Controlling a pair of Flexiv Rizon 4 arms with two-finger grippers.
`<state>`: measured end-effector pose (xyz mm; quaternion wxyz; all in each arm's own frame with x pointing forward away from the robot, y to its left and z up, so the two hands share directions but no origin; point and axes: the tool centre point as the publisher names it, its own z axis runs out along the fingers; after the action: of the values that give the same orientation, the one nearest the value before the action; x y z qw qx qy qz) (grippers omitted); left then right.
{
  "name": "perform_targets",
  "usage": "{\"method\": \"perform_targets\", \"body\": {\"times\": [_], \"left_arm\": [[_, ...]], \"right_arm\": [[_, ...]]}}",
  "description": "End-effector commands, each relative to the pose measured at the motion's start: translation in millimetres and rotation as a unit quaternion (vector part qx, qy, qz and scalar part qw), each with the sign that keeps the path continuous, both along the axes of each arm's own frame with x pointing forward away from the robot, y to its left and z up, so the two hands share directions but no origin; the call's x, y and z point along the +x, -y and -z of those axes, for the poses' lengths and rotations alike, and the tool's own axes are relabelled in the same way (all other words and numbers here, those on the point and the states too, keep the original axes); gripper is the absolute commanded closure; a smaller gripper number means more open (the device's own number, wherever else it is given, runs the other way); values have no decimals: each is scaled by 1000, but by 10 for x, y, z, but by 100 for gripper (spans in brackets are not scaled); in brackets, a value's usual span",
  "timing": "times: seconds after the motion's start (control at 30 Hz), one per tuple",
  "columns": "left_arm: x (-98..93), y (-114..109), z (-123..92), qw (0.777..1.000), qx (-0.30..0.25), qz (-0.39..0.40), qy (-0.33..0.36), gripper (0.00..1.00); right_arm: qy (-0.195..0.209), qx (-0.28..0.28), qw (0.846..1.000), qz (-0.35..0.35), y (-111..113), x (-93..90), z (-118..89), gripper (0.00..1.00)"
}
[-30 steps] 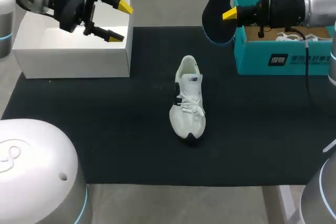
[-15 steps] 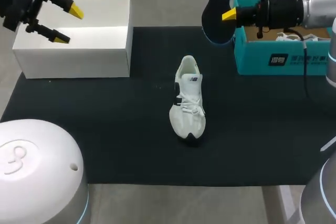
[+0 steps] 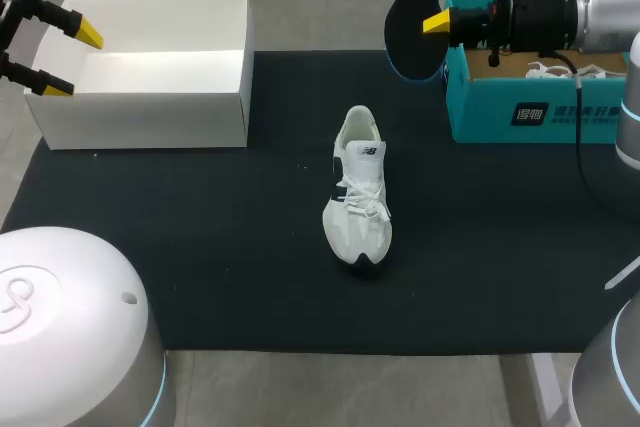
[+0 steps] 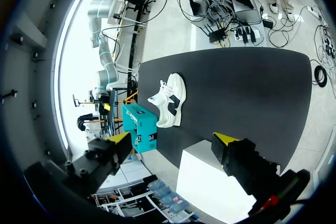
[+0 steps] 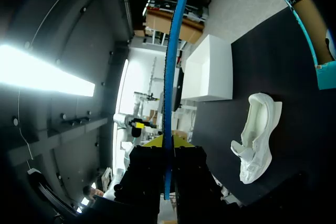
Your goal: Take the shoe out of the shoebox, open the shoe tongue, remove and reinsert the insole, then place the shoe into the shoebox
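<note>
**At the far left, the empty left end effector point(image 3: 62, 59) backs away**

Beside the white open cardboard box point(image 3: 150, 107), the left end effector has slid out from above the box's middle to its left end. Its yellow fingers are spread wide with nothing in them. The right end effector point(image 3: 440, 23) has hardly moved. It stays pinched on the flat black insole with the blue underside point(image 3: 412, 27), held up on edge beside the teal cardboard shoebox point(image 3: 520, 112), at about the same height as before. The white lace-up shoe with black marks point(image 3: 358, 192) lies alone in the middle of the black mat point(image 3: 200, 247), and nothing touches it. I think the insole is out, and putting it back into the shoe comes next.
</note>
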<state>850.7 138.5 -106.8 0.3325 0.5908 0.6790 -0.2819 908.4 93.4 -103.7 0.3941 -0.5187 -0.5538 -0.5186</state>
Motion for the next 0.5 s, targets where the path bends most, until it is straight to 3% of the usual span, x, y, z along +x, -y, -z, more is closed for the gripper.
{"method": "perform_targets", "body": {"times": [0.03, 0.27, 0.5], "left_arm": [[79, 94, 66, 1000, 3, -15, 18, 0], [281, 125, 178, 1000, -8, -4, 16, 0], [343, 172, 294, 1000, -1, -17, -9, 0]], "right_arm": [[5, -4, 1000, -2, -7, 37, -22, 100], [10, -4, 1000, -2, 8, 77, -49, 100], [17, -11, 1000, 9, 44, 92, -53, 100]]}}
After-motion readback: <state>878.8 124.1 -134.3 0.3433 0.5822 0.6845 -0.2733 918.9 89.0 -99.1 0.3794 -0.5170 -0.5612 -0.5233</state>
